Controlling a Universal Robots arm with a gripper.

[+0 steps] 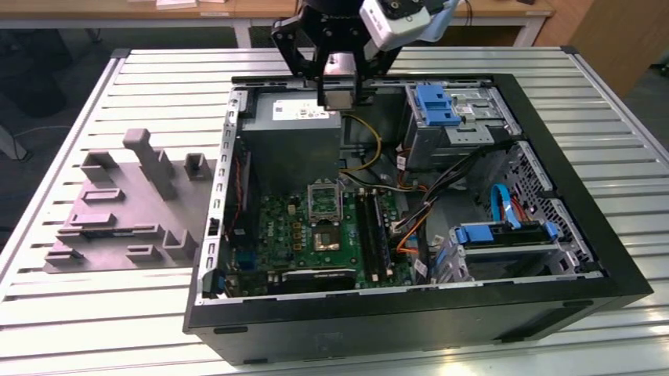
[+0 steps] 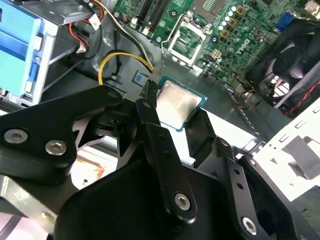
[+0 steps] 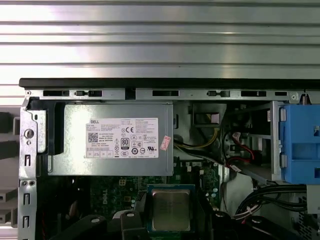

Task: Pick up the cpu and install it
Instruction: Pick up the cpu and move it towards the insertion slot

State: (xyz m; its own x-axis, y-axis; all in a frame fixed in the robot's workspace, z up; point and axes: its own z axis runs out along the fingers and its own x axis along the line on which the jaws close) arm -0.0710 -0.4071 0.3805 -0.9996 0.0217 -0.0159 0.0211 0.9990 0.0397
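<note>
"Silvery square between those black fingers, is that the cpu?"
"Yes. The hand is clenched on it, gripping two opposite edges, with the metal top showing in both wrist views."
"Where is it?"
"Upper middle of the exterior view, over the grey power supply in the open computer case. The grey tray sits on the tabletop at the exterior view's left."
</note>
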